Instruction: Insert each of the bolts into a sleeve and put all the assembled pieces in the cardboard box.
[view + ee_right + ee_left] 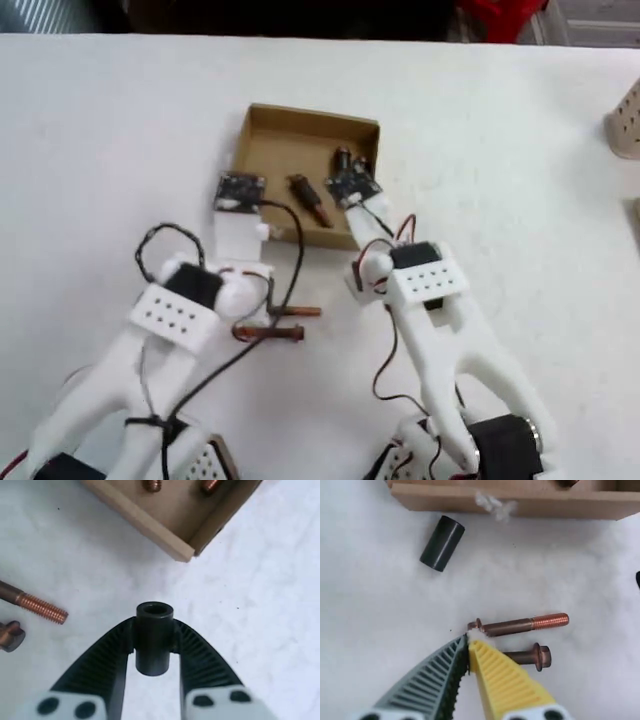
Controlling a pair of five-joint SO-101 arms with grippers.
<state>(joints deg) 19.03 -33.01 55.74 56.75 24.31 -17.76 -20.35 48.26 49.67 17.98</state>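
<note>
My left gripper (468, 645) is shut and holds nothing; its tips hover above the table, over the head of a copper bolt (520, 626). A second bolt (532, 656) lies just past it, partly behind the yellow finger (505, 680). A loose black sleeve (442, 542) lies near the cardboard box wall (520, 505). My right gripper (154, 627) is shut on another black sleeve (154, 640), held upright above the table off the box corner (184, 550). From above, both bolts (285, 322) lie between the arms, and three assembled pieces (310, 200) lie in the box (270, 150).
The left arm (180, 305) and right arm (425, 280) stand close together in front of the box, with black and red cables (295, 260) hanging between them. A beige perforated block (625, 125) sits at the far right edge. White tabletop spreads to the left and right.
</note>
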